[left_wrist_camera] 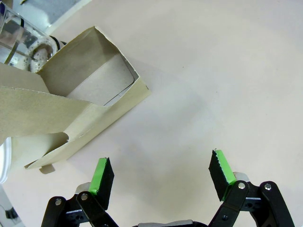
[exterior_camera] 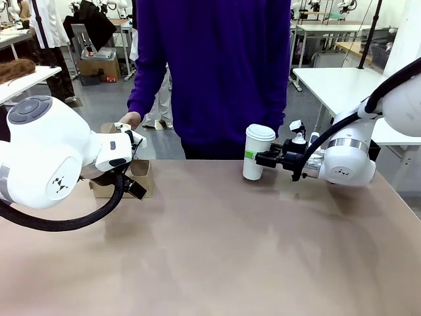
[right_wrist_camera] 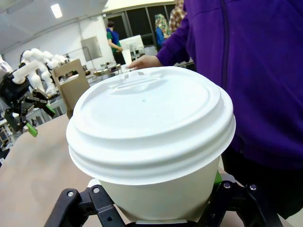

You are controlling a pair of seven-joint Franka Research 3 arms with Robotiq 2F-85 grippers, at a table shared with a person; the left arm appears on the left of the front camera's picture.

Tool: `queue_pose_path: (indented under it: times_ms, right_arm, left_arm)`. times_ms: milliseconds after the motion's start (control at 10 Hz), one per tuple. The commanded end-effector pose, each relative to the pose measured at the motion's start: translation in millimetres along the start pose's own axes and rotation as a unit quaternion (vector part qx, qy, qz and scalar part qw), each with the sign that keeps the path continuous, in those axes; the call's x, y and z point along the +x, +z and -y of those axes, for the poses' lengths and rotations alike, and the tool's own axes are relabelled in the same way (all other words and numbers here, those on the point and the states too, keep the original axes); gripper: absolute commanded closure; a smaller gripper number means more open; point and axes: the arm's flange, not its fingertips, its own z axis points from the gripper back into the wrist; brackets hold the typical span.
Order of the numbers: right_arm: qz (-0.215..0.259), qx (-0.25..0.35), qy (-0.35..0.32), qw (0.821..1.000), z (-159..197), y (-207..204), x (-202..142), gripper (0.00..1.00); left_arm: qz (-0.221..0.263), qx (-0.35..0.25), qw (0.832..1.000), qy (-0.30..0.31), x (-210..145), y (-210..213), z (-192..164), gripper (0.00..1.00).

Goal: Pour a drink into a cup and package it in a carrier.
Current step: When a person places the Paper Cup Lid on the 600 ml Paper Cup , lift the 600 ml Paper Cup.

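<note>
Cup [exterior_camera: 252,170]: tall, white, lid [exterior_camera: 260,132] on, upright near the far edge of the table [exterior_camera: 217,250], well apart from the carrier.
How it handles: likely light, with thin paper sides that squash. A hard squeeze could pop the lid. Keep it upright.
Where to hold: the side, under the lid.
Right jaws: closed around the cup's middle.
Carrier [left_wrist_camera: 71,113]: brown card, on the left.
Left jaws: spread wide, holding nothing, over bare table just beside the carrier.
</note>
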Motion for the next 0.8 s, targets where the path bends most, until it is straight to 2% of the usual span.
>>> queue_pose_path:
  times_ms: [0,300,400,700]
  right_arm:
    - [-0.012,0.003,0.009,1.000,-18.7,2.1,36.9,0.20]
    - [-0.022,-0.002,0.019,1.000,-62.7,13.5,110.9,0.20]
    - [-0.031,0.009,0.016,0.999,-81.6,23.6,135.0,0.20]
    - [-0.045,-0.010,0.033,0.998,-134.0,61.7,189.3,0.20]
  left_arm:
    - [0.000,-0.001,1.000,0.000,-0.1,0.3,-0.1,0.00]
    - [0.000,-0.001,1.000,0.000,-0.1,0.3,-0.1,0.00]
    - [0.000,-0.001,1.000,0.000,-0.1,0.3,-0.1,0.00]
    - [0.000,-0.001,1.000,0.000,-0.1,0.3,-0.1,0.00]
